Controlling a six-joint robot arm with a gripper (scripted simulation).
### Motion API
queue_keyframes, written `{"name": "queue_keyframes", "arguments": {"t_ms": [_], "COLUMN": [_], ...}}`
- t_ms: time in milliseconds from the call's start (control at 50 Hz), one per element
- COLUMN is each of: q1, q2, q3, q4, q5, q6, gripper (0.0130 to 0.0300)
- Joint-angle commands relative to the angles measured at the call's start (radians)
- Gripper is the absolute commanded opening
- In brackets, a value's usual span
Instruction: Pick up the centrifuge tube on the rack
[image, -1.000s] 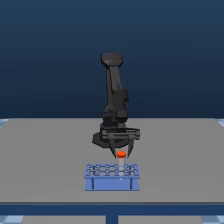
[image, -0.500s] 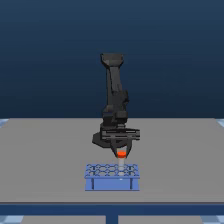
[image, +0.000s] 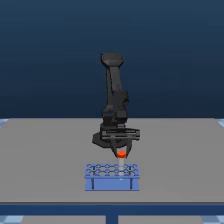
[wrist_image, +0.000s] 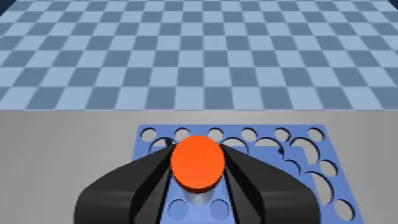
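The centrifuge tube (image: 121, 153) shows mainly as its orange-red cap, held just above the light-blue rack (image: 112, 183) near the table's front edge. My gripper (image: 121, 157) is shut on the tube, one dark finger on each side of the cap. In the wrist view the cap of the centrifuge tube (wrist_image: 197, 161) fills the gap between the fingers (wrist_image: 142, 180), with the rack (wrist_image: 293, 160) and its round holes beneath. A short pale piece of tube shows below the cap. Its tip is not yet clear of the holes.
The rack stands on a grey table (image: 45, 150) against a dark blue background. In the wrist view a blue checkered floor (wrist_image: 195, 50) lies beyond the table's far edge. Nothing else stands on the table.
The gripper has closed on the orange-capped tube over the last second but has not lifted it yet. The rack has not moved.
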Motion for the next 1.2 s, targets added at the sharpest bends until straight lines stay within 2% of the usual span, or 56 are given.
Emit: {"name": "queue_keyframes", "arguments": {"t_ms": [20,160,560,820,1200], "q1": [0.000,0.000,0.000,0.000,0.000], "q2": [-0.006,-0.014,-0.056,-0.088,-0.118], "q3": [-0.003,-0.007,-0.030,-0.051,-0.074], "q4": [0.016,0.039,0.205,0.411,0.687], "q5": [0.008,0.017,0.068,0.103,0.127], "q6": [-0.017,-0.040,-0.211,-0.422,-0.702], "gripper": [0.0130,0.0130,0.0130,0.0130,0.0130]}}
